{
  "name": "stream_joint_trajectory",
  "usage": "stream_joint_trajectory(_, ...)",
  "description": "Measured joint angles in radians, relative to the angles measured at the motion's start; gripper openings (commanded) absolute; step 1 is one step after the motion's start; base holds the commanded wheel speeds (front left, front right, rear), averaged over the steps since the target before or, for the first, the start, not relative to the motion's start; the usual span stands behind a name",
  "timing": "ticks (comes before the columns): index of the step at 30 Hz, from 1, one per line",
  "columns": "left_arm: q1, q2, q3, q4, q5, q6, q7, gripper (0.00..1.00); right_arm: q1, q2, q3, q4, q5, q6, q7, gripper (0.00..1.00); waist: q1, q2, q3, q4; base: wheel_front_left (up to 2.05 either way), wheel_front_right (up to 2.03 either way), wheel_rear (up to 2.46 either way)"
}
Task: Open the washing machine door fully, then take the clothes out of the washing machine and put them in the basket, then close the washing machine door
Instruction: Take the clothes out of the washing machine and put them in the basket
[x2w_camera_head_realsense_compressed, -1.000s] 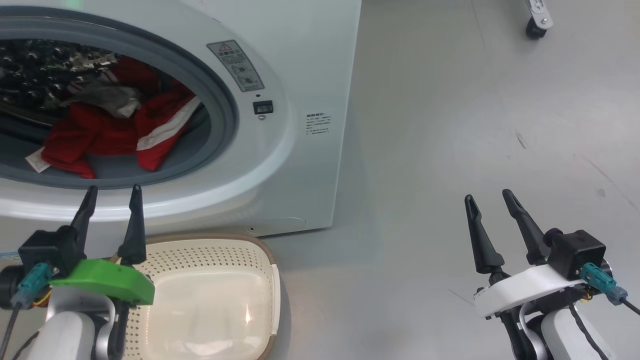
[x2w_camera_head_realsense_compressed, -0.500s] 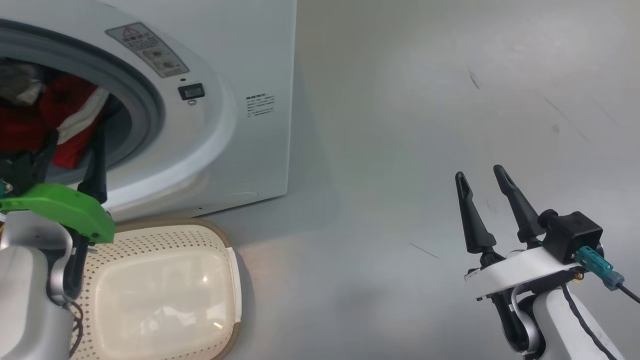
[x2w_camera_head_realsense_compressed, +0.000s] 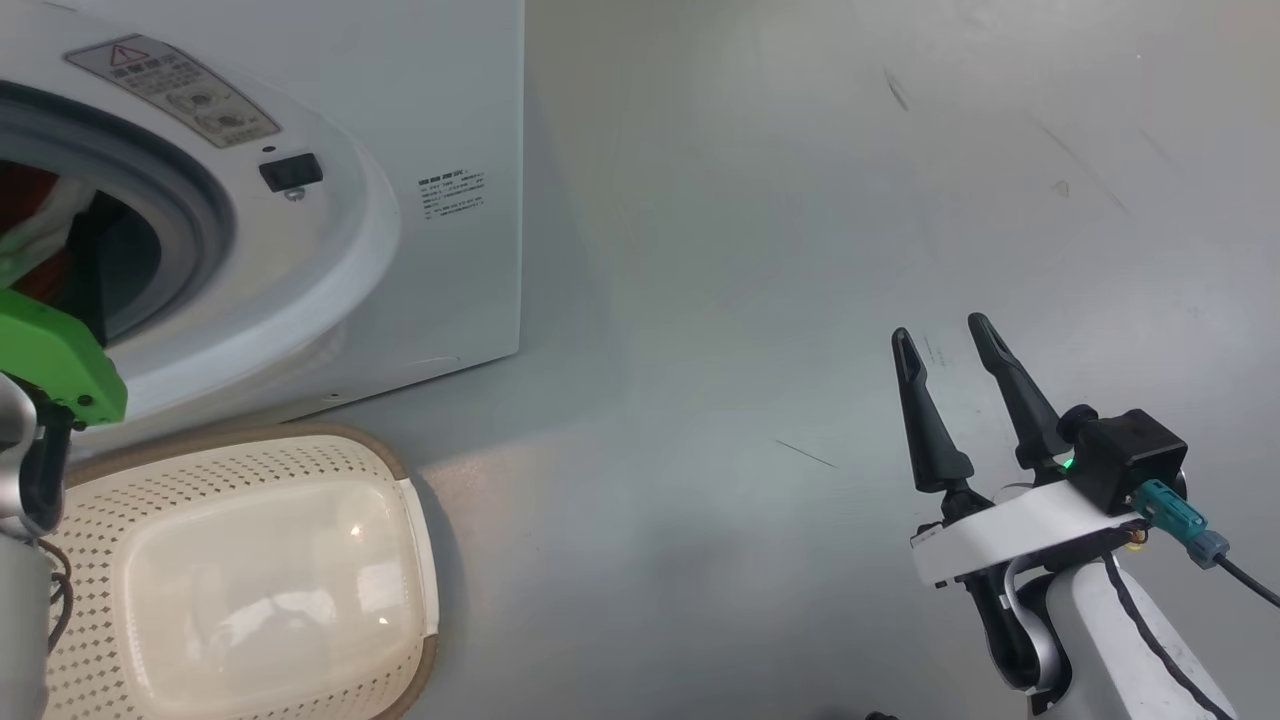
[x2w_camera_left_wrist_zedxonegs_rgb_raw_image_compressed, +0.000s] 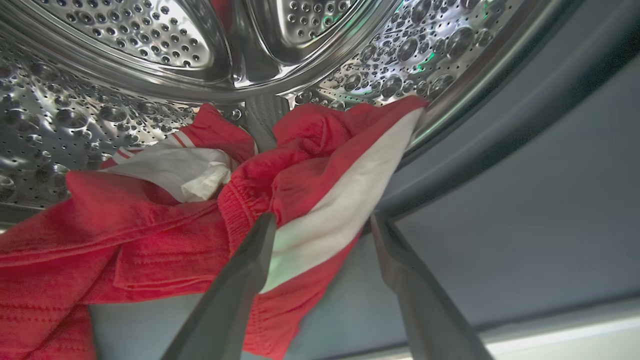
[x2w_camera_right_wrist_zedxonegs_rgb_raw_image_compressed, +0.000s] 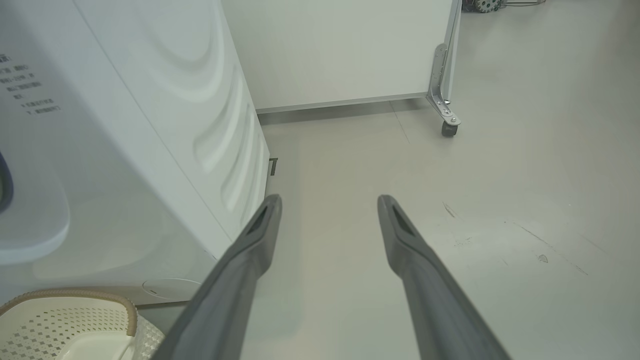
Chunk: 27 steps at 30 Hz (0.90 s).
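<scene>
Your left gripper (x2w_camera_left_wrist_zedxonegs_rgb_raw_image_compressed: 324, 217) is inside the mouth of the washing machine (x2w_camera_head_realsense_compressed: 440, 100). Its two fingers are spread wide and hold nothing. In the left wrist view, the clothes (x2w_camera_left_wrist_zedxonegs_rgb_raw_image_compressed: 150, 240) lie directly ahead of it. They are a crumpled red bundle with a white panel and thin stripes, slumped at the bottom of the perforated steel drum (x2w_camera_left_wrist_zedxonegs_rgb_raw_image_compressed: 100, 30) and spilling forward onto the grey rubber door seal (x2w_camera_left_wrist_zedxonegs_rgb_raw_image_compressed: 500, 210). The white panel falls between the two fingertips. You cannot tell from here whether either finger is actually touching the fabric.

In the head view, the green wrist cover (x2w_camera_head_realsense_compressed: 50, 355) of your left arm sits at the rim of the round opening, with a glimpse of red and white cloth behind it. The cream perforated basket (x2w_camera_head_realsense_compressed: 250, 560) with the brown rim stands on the floor (x2w_camera_head_realsense_compressed: 800, 200) just below the opening, against the machine's front. Only its bare bottom shows inside.

Your right gripper (x2w_camera_head_realsense_compressed: 939, 328) hangs well off to the right over bare floor. Its fingers are parted and hold nothing, and they point past the machine's side panel. In the right wrist view, a white partition on a caster (x2w_camera_right_wrist_zedxonegs_rgb_raw_image_compressed: 446, 127) stands farther back.
</scene>
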Motion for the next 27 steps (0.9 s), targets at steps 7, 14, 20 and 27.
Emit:
stream_joint_trajectory(7, -0.049, 0.012, -0.014, 0.059, 0.002, -0.003, 0.017, 1.0, -0.018, 0.008, 0.004, 0.015, -0.001, 0.004, -0.008, 1.0, 0.0, 0.0, 0.017, -0.012, 0.0, 0.0, 0.0)
stream_joint_trajectory(14, -0.082, 0.024, -0.015, 0.137, 0.009, -0.002, 0.05, 1.0, -0.029, 0.014, 0.011, 0.028, -0.004, 0.005, -0.013, 1.0, -0.0001, 0.0, 0.025, -0.017, 0.0, 0.0, 0.0)
stream_joint_trajectory(20, -0.131, 0.033, -0.015, 0.176, 0.009, -0.002, 0.062, 1.0, -0.038, 0.014, 0.012, 0.033, -0.01, 0.007, -0.018, 1.0, 0.0, 0.0, 0.033, -0.024, 0.0, 0.0, 0.0)
stream_joint_trajectory(27, -0.153, 0.032, -0.016, 0.206, 0.009, -0.003, 0.063, 0.0, -0.043, 0.015, 0.01, 0.042, -0.01, 0.008, -0.019, 1.0, 0.0, 0.0, 0.038, -0.026, 0.0, 0.0, 0.0)
